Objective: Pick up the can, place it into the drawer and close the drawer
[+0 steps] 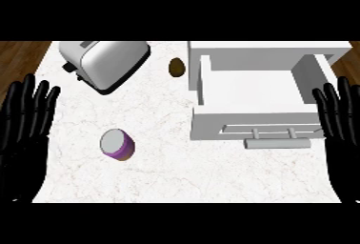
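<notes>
Left hand [25, 124] and right hand [342, 119]: fingers straight, holding nothing. Can [116, 144] stands right of the left hand, outside the drawer [246, 125]. The drawer is open, just left of the right hand, with its bare floor showing.

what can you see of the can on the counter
The can is a short cylinder with a flat grey top and purple side wall, a thin orange edge at its base. It seems to stand upright on the white marbled counter, left of the open drawer and in front of the toaster. Only the counter touches it; the left hand and right hand are apart.
</notes>
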You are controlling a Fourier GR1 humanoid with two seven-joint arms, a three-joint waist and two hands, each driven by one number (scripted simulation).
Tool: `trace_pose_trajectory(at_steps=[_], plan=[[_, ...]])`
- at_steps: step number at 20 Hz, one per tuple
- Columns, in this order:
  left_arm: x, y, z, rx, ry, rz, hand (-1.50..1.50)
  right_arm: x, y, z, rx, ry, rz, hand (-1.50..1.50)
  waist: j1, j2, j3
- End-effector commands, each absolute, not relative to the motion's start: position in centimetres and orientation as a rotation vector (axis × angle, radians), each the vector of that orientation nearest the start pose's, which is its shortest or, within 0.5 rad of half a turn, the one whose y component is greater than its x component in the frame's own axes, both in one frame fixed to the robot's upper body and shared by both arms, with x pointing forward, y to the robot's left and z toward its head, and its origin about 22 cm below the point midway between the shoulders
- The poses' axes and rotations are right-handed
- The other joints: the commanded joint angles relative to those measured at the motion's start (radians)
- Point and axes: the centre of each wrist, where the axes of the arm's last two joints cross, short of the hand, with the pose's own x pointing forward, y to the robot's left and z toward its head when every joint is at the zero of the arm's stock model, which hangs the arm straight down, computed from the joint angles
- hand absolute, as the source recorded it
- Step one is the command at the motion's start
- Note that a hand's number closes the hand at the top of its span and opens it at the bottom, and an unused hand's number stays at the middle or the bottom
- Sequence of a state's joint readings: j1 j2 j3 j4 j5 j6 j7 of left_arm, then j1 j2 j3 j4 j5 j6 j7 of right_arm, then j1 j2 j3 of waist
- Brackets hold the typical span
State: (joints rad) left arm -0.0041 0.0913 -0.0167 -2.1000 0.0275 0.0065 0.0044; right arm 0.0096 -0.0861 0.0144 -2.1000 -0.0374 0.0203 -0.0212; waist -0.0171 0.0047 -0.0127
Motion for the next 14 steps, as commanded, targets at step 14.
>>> trace_pose_trajectory(at_steps=[14], plan=[[22.7,27.8,12.1,-0.686,-1.653,-0.775,-1.5,18.7,-26.5,8.9,-0.17,-1.781,0.013,-1.5,0.008,-0.005,0.013]])
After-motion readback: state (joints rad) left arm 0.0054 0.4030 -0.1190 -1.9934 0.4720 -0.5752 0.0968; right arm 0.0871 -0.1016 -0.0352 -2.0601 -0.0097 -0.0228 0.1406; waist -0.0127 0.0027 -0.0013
